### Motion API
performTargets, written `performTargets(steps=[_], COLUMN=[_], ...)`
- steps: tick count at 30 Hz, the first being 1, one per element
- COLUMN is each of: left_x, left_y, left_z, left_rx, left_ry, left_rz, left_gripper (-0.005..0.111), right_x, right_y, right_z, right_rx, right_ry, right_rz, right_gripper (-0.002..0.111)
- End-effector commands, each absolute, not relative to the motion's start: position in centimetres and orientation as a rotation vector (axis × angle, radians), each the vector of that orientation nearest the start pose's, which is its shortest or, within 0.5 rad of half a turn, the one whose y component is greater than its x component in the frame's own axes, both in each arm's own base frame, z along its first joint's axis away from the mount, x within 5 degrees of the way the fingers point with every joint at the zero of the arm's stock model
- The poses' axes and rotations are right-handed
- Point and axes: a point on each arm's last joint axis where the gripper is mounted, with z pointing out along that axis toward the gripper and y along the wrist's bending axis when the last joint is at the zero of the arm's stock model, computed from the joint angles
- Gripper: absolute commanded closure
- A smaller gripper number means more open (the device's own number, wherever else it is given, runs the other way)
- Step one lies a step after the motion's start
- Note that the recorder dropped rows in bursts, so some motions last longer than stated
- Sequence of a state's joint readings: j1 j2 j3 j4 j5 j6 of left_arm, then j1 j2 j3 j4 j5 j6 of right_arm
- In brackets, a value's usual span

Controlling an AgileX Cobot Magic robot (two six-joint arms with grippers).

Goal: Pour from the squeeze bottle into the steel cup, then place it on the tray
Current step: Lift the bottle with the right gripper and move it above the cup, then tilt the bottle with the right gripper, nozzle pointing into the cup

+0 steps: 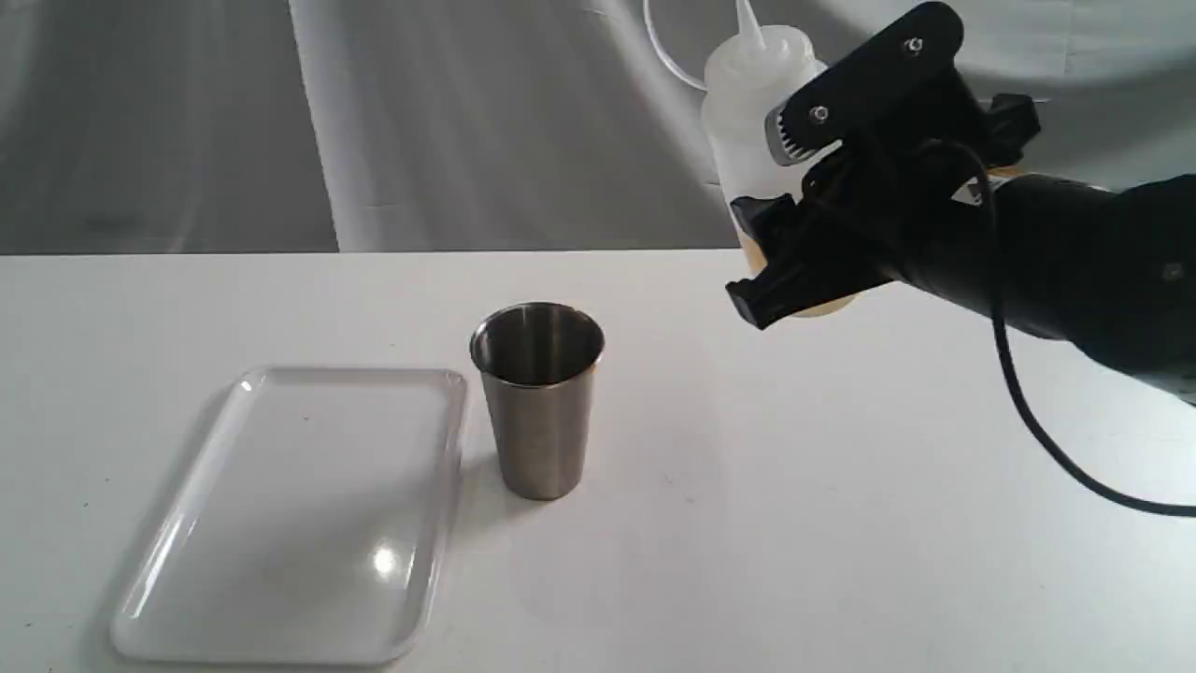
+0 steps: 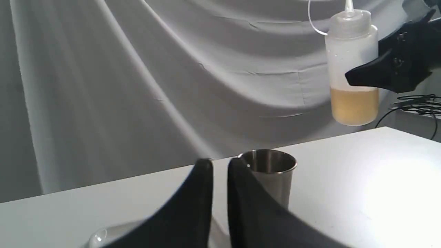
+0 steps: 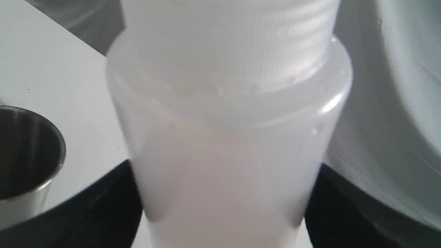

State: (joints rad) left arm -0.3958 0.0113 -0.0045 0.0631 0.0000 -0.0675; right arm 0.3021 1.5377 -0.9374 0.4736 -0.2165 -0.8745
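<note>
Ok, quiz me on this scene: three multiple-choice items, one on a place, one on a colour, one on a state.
1. In the exterior view, the tray lies: A) left of the steel cup; B) right of it; C) behind it.
2. The liquid in the squeeze bottle is: A) blue; B) amber; C) green.
3. The squeeze bottle is: A) lying on the tray; B) standing in the steel cup; C) held upright between the jaws of the right gripper.

1 A: the tray's rim is left of the steel cup.
2 B: the left wrist view shows amber in its lower part.
3 C: black jaws flank it, its base touching nothing.
</note>
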Motion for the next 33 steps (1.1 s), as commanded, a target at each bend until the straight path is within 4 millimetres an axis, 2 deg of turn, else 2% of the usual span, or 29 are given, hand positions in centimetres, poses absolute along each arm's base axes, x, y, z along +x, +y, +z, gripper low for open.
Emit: performTargets(steps=[1,6,10,15,22,33], left_x=[5.3,5.3,5.3,5.3,5.3,5.3], left_y=[-2.2,-2.2,-2.2,-2.2,-2.2,-2.2], left_z=[21.2,21.2,21.2,21.2,21.2,21.2], left_rx=[0.293,0.293,0.293,0.293,0.293,0.293], left_ry=[1.477,1.477,1.477,1.477,1.477,1.477], left_rz=[-0.319,-0.319,-0.319,-0.319,-0.319,-0.319], left_gripper=[0.098,0.098,0.098,0.098,0.098,0.098], right_x=[33.2,32.9,32.9,33.6,33.6,34.2], right_y=[9.7,10.3,10.4,9.3,9.5,12.0], right_z=[28.4,28.0,28.1,29.2,29.4,26.8], right_rx=[-0.620,-0.644,-0.693,-0.592,-0.673,-0.922], right_ry=[1.732,1.767,1.852,1.954,1.909,1.861], right_rz=[-0.148,-0.048,-0.046,-0.155,-0.301,-0.578], right_gripper=[0.076,0.076,0.076,0.076,0.076,0.076])
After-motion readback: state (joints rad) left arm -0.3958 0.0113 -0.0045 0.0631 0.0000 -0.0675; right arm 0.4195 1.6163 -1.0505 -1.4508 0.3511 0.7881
